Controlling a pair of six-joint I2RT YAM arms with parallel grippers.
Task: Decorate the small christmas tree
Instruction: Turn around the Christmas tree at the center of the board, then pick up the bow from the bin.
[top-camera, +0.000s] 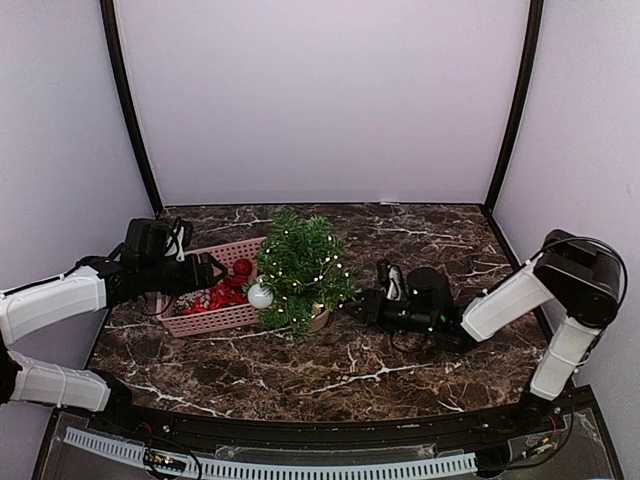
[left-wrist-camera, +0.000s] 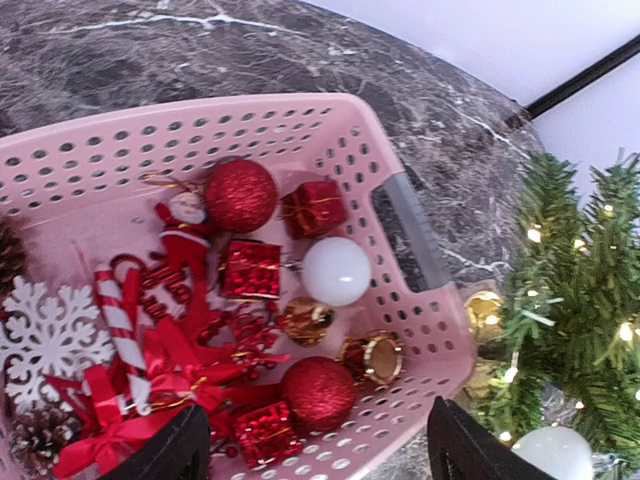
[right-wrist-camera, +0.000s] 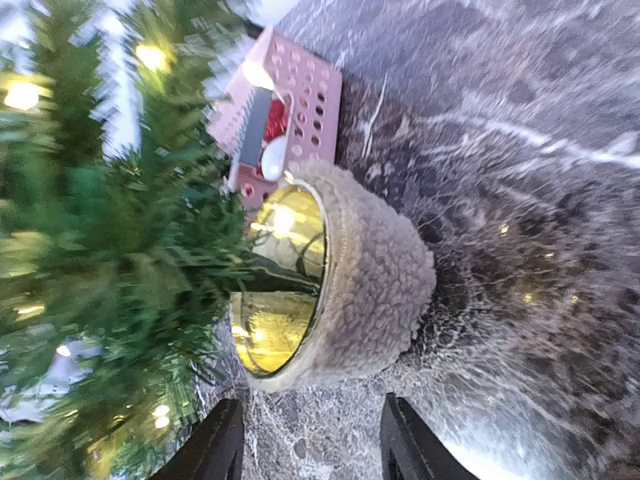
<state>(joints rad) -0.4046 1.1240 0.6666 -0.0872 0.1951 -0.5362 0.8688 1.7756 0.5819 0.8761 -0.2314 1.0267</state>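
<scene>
Pink basket (left-wrist-camera: 120, 150) holds two red glitter balls (left-wrist-camera: 240, 195), three red gift boxes (left-wrist-camera: 250, 268); left gripper (left-wrist-camera: 315, 440) gapes above. One small christmas tree (top-camera: 300, 265) stands at its three o'clock, right gripper (right-wrist-camera: 312, 445) open-jawed beside.

Left on the dark marble worktop (top-camera: 400, 370), a pink perforated basket (left-wrist-camera: 150, 140) holds a red glitter bauble (left-wrist-camera: 240, 195), a white ball (left-wrist-camera: 335, 271) and a white snowflake (left-wrist-camera: 45, 340).

I see soft, even light and a faint sheen on the marble worktop (top-camera: 400, 365). The right wrist view blurs the small christmas tree (right-wrist-camera: 110, 240), while the pink basket (left-wrist-camera: 425, 325) is sharp.
</scene>
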